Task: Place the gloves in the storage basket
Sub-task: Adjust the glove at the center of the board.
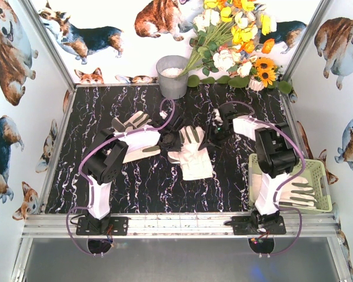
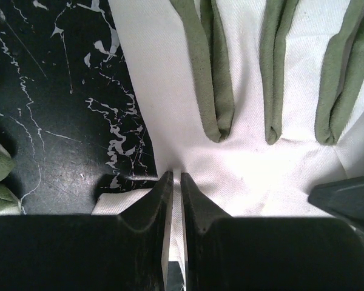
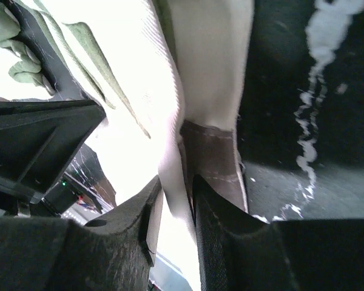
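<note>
Counter (image 1: 135, 188): black with white veining, carries everything. Storage basket (image 1: 321, 176): pale yellow-green with slotted sides, well to the right of the right jaws and nearer the front edge. One glove lies flat inside it (basket glove (image 1: 299, 194)), cream with grey-olive fingers showing. Grey bucket (image 1: 172, 76): upright, well beyond both pairs of jaws. Centre glove (image 1: 191, 150): on the counter between the two pairs of jaws, wide plain cuff toward the front, olive fingers pointing away. The left jaws are at its left edge, the right jaws at its far right edge. Third glove (image 1: 129, 122): left of and beyond the left jaws, partly hidden by that arm. The top view gives the layout of the gloves and basket but not the jaw gaps. Left wrist view: twill weave on the cream cloth and three narrow, folded olive fingers. The left jaws are closed to a thin slit, with a sliver of the glove's white edge pinched in it. Right wrist view, partly overexposed: the right jaws are nearly together on an upright fold of the same cream cloth, with a brownish stitched patch just beyond the right-hand finger.
</note>
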